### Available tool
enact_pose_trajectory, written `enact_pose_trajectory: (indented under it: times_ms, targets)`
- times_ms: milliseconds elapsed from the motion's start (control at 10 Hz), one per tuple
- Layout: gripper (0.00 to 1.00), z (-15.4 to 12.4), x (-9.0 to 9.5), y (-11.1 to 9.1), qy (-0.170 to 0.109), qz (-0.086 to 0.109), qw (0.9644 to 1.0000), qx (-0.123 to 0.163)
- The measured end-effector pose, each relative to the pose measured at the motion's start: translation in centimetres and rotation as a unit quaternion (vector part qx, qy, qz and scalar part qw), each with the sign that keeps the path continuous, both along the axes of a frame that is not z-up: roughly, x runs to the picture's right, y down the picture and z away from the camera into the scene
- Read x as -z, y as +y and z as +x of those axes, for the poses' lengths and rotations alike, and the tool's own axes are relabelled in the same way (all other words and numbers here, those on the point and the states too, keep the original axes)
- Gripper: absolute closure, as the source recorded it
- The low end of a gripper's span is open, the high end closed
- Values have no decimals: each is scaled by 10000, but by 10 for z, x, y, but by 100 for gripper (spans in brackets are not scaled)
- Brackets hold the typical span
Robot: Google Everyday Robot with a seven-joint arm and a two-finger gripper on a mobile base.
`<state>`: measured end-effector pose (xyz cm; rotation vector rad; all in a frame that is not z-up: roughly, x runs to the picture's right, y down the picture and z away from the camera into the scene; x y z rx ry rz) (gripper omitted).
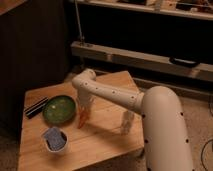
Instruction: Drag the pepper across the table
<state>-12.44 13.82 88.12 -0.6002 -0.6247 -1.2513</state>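
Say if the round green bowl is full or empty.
Empty: the bowl shows bare green inside; the gripper is beside it, at the orange-red pepper.

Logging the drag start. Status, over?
Gripper low over pepper, on table. Green bowl close beside pepper. Cup and white shaker stand apart.
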Motion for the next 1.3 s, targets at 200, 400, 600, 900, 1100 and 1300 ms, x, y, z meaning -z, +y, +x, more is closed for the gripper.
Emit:
enact_pose_trajectory:
  times_ms: [200,400,600,900,1100,1300]
  targets:
    - [53,-2,-2,1,8,-23,10000,36]
    - [53,-2,-4,2,22,-28,10000,66]
    - [53,-1,-7,1,53,-19,10000,73]
    - [53,1,-12,-4,104,-2,9999,82]
    - [53,1,-14,-6,120,6,9999,98]
    - [53,1,-17,-7,139,5,9998,114]
